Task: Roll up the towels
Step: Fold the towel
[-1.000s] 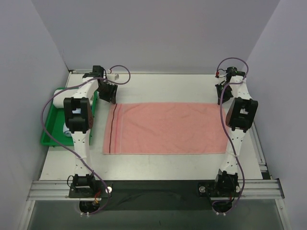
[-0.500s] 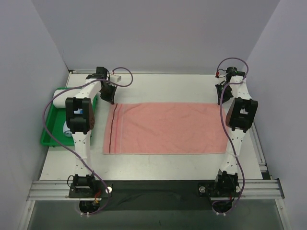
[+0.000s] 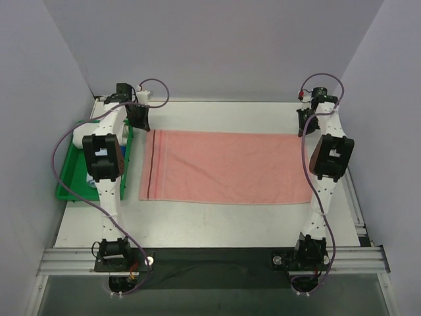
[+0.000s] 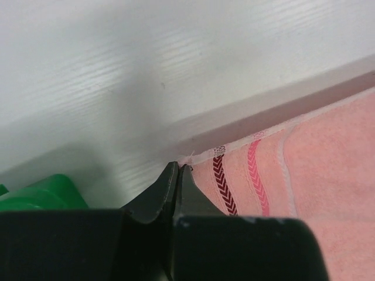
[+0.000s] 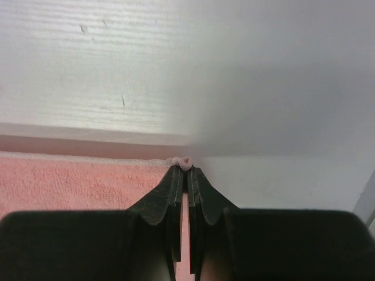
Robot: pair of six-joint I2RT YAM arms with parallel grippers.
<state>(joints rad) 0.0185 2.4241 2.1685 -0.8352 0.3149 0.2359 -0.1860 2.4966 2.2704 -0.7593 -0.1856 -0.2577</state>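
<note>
A salmon pink towel (image 3: 227,166) lies flat and spread wide across the table, with a dark stripe near its left end. My left gripper (image 3: 140,120) is at its far left corner, jaws shut on the hem (image 4: 179,167), next to the striped border of the towel (image 4: 316,175). At the far right corner my right gripper (image 3: 303,125) is shut too. In the right wrist view a pink nub of the towel (image 5: 76,181) pokes out between the tips of that gripper (image 5: 186,168). A pale rolled towel (image 3: 77,139) lies in the tray, mostly hidden by my left arm.
A green tray (image 3: 66,178) sits at the table's left edge beside the left arm; its corner (image 4: 47,190) shows in the left wrist view. Grey walls close in the back and both sides. A raised rail runs along the far table edge (image 3: 223,100).
My left gripper has shut on the towel's far left corner. Both grippers have moved toward the back wall, and the towel has slid back with them, its far edge now straight.
</note>
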